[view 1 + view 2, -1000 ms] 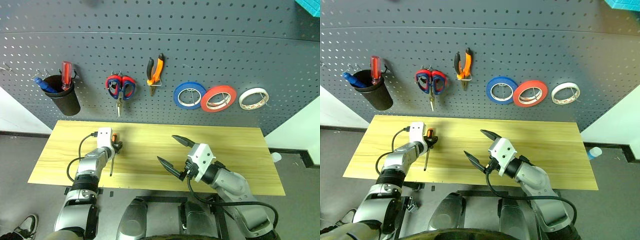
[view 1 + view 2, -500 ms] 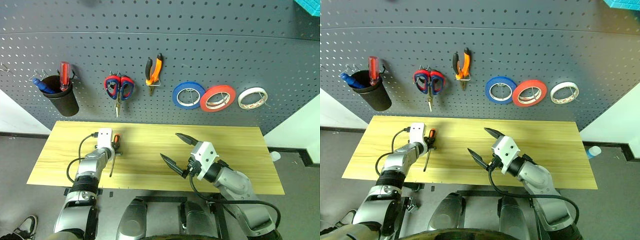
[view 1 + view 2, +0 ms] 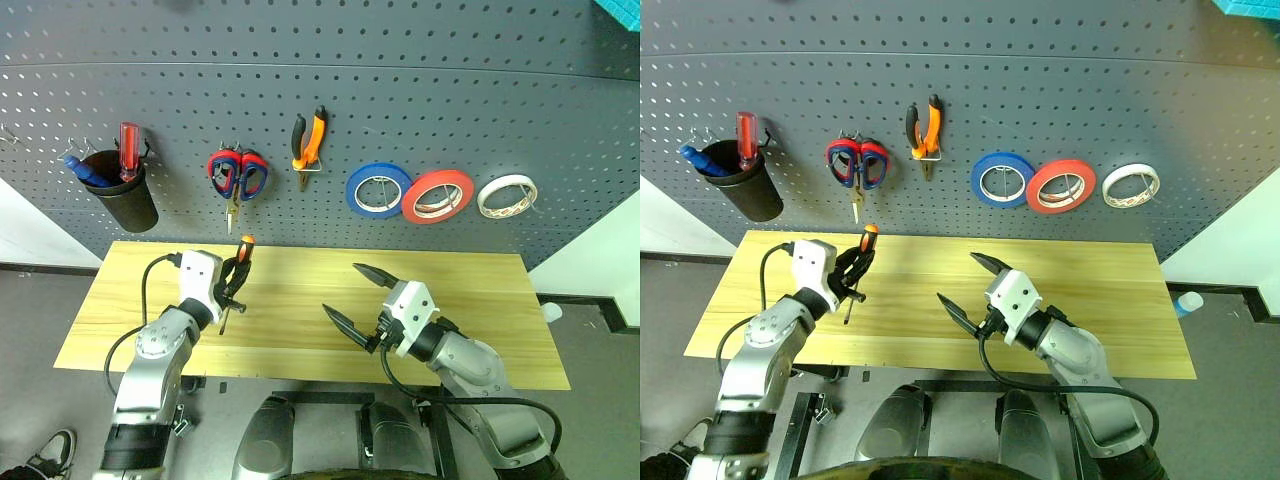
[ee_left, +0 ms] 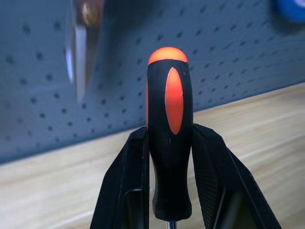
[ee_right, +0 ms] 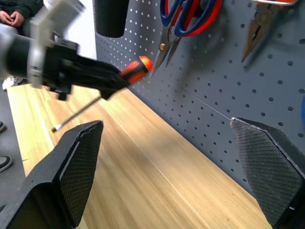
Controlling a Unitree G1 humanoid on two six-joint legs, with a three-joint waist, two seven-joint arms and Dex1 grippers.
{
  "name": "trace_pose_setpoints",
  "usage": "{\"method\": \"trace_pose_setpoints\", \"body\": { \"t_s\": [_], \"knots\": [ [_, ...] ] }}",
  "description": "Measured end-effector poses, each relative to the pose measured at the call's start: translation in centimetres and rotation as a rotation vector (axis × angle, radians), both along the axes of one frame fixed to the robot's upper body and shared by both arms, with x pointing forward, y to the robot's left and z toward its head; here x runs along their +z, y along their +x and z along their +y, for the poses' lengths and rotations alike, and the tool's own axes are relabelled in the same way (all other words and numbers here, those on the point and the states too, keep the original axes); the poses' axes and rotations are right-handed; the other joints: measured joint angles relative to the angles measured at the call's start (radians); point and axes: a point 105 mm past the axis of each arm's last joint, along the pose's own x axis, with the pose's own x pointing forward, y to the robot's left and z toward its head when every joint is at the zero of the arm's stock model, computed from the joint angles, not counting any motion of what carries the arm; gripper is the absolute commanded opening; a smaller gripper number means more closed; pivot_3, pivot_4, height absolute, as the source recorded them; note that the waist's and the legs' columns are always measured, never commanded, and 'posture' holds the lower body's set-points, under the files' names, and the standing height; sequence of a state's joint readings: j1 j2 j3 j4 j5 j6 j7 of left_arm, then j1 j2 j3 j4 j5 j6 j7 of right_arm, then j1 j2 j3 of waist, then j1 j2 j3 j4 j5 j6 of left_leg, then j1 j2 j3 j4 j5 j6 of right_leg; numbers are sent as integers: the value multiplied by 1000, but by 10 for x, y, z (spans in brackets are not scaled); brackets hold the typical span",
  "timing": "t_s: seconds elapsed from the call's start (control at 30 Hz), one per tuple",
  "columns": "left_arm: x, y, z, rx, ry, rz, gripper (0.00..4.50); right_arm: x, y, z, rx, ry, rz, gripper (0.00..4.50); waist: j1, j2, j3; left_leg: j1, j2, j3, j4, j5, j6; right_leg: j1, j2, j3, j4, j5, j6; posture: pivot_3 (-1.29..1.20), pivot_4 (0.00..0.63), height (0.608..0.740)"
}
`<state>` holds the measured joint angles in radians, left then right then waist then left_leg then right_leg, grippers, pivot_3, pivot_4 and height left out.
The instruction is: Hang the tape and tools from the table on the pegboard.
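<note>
The left gripper (image 3: 233, 281) is clamped on the orange and black handle of the screwdriver (image 3: 236, 274), holding it above the table (image 3: 480, 290), handle end tilted up toward the pegboard (image 3: 420, 90) and the thin shaft slanting down. The right gripper (image 3: 361, 297) hovers over the middle of the table with its fingers spread wide and nothing between them. On the pegboard hang the pliers (image 3: 308, 145), the red tape (image 3: 437, 196) beside a blue roll (image 3: 378, 190), and red-handled scissors (image 3: 238, 176).
</note>
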<state>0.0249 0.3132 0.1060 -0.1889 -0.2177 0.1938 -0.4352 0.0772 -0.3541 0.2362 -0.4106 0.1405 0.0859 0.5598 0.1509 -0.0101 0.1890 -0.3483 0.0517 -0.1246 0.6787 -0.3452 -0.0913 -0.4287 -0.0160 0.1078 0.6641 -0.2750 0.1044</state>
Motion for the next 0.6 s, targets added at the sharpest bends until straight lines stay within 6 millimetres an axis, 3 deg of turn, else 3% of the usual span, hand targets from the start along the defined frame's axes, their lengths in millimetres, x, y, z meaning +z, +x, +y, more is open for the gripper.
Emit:
{"method": "trace_pose_setpoints", "body": {
  "t_s": [0.27, 0.43, 0.6],
  "knots": [
    [50, 0, 2, 23, -9, -222, 889, -3, 11, -3, 9, -13, -11, 4500, 4, 0, 0, -1, 0, -1, 2, 0, 0, 0, 0, -1, 0, 0, 0, 340, 118, 681],
    [115, 20, -2, -14, -5, -422, 889, 3, 14, -1, 23, -10, -38, 4500, 21, 1, -1, -2, 0, -2, 2, 0, 0, 0, 0, -2, 0, 1, 0, 338, 111, 681],
    [129, 29, -2, -26, -2, -468, 889, 10, 9, 3, 50, 67, -27, 4500, 33, 1, -1, -4, 0, -3, 2, 0, 0, -2, 0, -2, 0, 2, 2, 340, 107, 681]
  ]
}}
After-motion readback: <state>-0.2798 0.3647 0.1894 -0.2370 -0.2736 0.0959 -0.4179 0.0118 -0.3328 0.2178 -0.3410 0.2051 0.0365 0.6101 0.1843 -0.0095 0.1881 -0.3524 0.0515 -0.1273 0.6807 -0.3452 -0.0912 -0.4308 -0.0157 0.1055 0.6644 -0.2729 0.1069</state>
